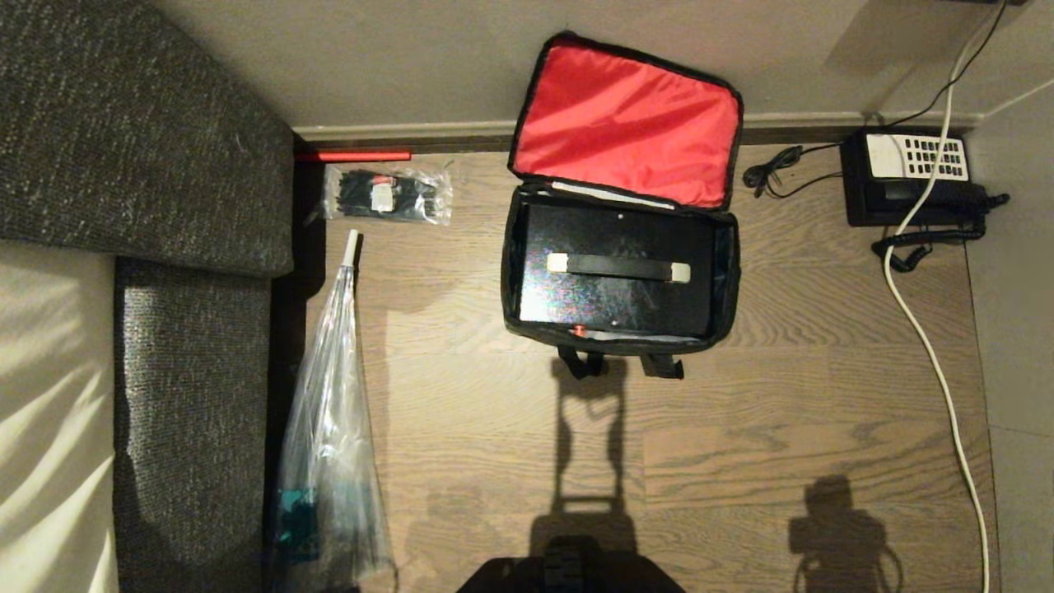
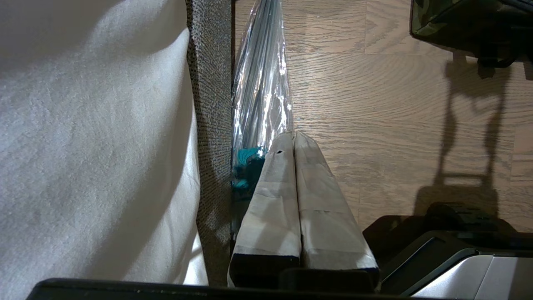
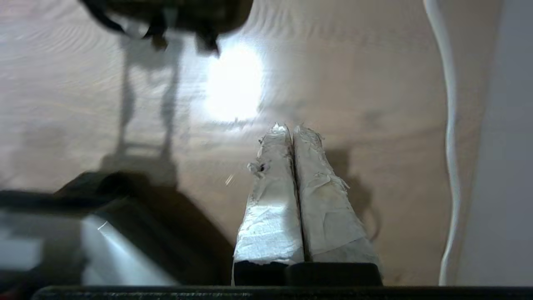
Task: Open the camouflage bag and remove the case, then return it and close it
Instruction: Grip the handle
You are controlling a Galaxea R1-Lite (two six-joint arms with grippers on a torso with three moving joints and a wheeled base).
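Flanking open camouflage bag (image 1: pixel 619 329): desk phone (image 1: pixel 910 177), clear plastic bag (image 1: pixel 329 445); left gripper (image 2: pixel 294 134), right gripper (image 3: pixel 290 127) closed, empty.

I read this as a home, a living-room corner. Wood-plank floor (image 1: pixel 741 428) meets a plain wall above a baseboard (image 1: pixel 395 132). A dark grey woven sofa (image 1: pixel 123 148) with a pale throw (image 1: pixel 41 412) fills the floor's left edge. At the far right corner by the wall a black desk phone with white keypad (image 1: pixel 910 177) sits on the floor, coiled cord beside it, and a white cable (image 1: pixel 939 362) trails along the right edge. A folded clear umbrella (image 1: pixel 329 428) lies against the sofa.
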